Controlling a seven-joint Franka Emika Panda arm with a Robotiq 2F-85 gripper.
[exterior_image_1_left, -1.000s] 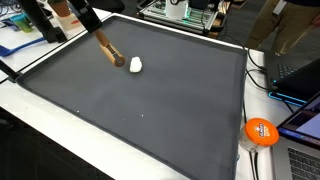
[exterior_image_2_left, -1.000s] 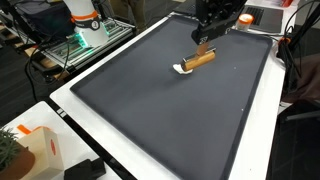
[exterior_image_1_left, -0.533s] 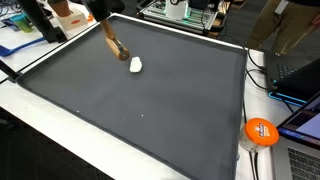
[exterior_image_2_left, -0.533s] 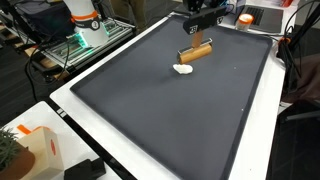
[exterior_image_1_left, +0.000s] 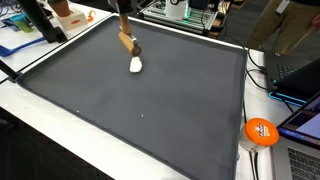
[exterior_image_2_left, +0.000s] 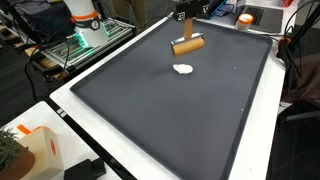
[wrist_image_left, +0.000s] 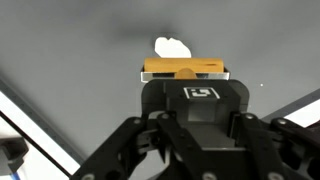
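My gripper (exterior_image_2_left: 187, 36) is shut on a small wooden hand roller, which hangs level above the dark mat (exterior_image_2_left: 170, 110). In an exterior view the roller (exterior_image_1_left: 127, 42) slants down from the gripper (exterior_image_1_left: 122, 26), its tip just above a small white lump (exterior_image_1_left: 136, 64). The white lump (exterior_image_2_left: 183, 69) lies on the mat, apart from the roller. In the wrist view the roller (wrist_image_left: 183, 68) crosses just beyond my gripper (wrist_image_left: 186, 82), with the white lump (wrist_image_left: 172, 46) past it. The fingertips themselves are hidden behind the gripper body.
A white border (exterior_image_1_left: 120, 150) frames the mat. An orange round object (exterior_image_1_left: 261, 131) and laptops (exterior_image_1_left: 303, 120) sit beside one edge. A cardboard box (exterior_image_2_left: 32, 148) stands at a corner, and shelving with cluttered gear (exterior_image_2_left: 85, 35) lies beyond the far side.
The gripper has lifted the wooden roller a little higher and carried it away from the white lump. The lump has stayed put.
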